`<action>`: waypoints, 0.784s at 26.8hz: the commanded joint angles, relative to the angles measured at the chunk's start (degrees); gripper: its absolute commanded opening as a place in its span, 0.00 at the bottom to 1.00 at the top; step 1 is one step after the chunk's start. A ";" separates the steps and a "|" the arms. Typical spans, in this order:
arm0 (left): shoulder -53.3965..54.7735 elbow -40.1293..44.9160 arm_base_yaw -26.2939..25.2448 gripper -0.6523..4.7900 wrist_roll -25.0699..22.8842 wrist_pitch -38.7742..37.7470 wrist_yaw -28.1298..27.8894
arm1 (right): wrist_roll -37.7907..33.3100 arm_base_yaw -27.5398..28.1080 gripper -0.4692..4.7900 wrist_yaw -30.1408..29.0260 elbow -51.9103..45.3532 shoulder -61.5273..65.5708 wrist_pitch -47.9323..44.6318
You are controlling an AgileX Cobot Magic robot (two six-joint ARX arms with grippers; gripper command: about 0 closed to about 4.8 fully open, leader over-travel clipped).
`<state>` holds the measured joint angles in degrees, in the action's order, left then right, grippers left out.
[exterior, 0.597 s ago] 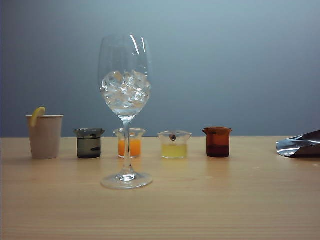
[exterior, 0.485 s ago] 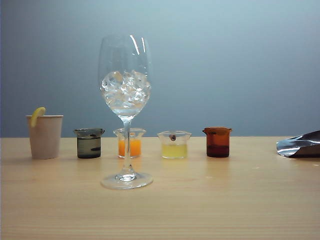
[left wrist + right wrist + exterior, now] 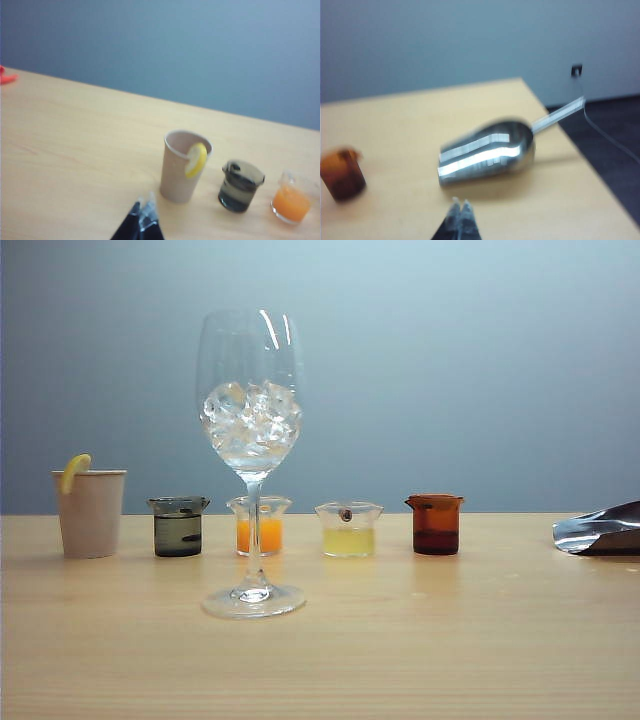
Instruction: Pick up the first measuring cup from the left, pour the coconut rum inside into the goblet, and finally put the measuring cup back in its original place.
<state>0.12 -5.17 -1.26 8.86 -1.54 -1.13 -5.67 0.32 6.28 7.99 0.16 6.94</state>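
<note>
Measuring cup [image 3: 179, 527] stands upright on the counter [image 3: 400, 640], between paper cup [image 3: 90, 512] and orange-liquid cup [image 3: 259, 528] — behind the ice-filled goblet [image 3: 251, 440]. Left claw [image 3: 141, 212] — closed, empty — hangs near the paper cup. Right claw [image 3: 460, 207] closed, empty, near a steel scoop [image 3: 490, 152].

A beige paper cup [image 3: 90, 513] with a lemon slice [image 3: 74, 471] hooked on its rim stands at the far left of the wooden table [image 3: 420, 640]. Along the same far row, well apart from it, sit a clear cup of orange liquid [image 3: 259, 526], a clear cup of pale yellow liquid [image 3: 349, 529] and an amber-brown cup [image 3: 435, 524]. At the right edge a shiny metal scoop [image 3: 600, 530] lies on its side. A blue-grey wall [image 3: 480, 370] rises behind.
</note>
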 commanded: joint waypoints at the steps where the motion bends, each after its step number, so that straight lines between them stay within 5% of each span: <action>1: 0.44 -5.75 0.00 0.11 0.17 -7.91 0.48 | 0.09 0.00 0.07 -0.48 5.81 0.87 6.93; 14: 16.15 -20.50 0.35 0.11 -0.09 -6.45 1.33 | -0.35 -0.02 0.07 -9.42 29.59 18.21 8.70; 21: 25.88 -27.89 5.49 0.11 -0.46 -6.49 -0.15 | -1.49 -0.61 0.07 -13.88 40.17 28.22 8.00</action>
<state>24.47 -31.86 2.74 8.80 -8.21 -0.27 -6.46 0.30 -6.85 46.50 27.44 16.43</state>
